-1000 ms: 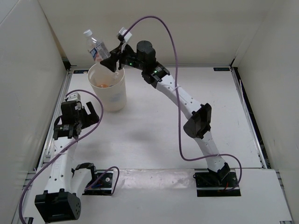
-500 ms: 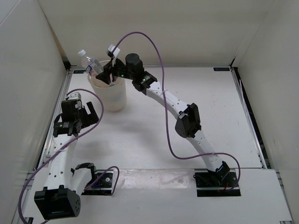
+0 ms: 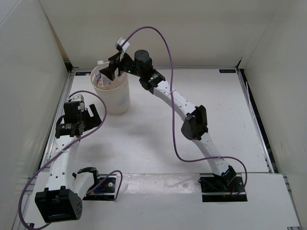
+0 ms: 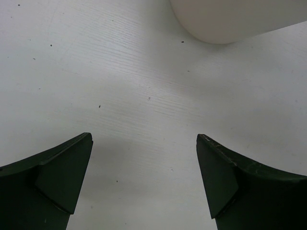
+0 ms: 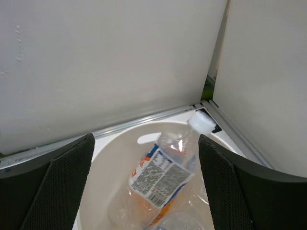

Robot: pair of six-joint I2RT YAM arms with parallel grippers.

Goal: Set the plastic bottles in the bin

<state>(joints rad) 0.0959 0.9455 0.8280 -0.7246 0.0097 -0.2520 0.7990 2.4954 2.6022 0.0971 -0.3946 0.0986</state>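
The bin (image 3: 116, 99) is a tall cream-white cup. It stands up straight on the desk at the upper left of the top picture. Inside it, a clear bottle with a blue label (image 5: 160, 175) lies tilted, with its white cap up by the rim at the back left. The orange bottle (image 5: 154, 218) shows only as a bit of colour under it. Another clear bottle (image 5: 178, 222) peeks in at the bottom edge.

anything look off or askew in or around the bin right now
Only mildly: the blue-label bottle leans slanted inside the bin, its white cap poking up at the rim rather than lying flat. The bin stands upright; nothing looks spilled.
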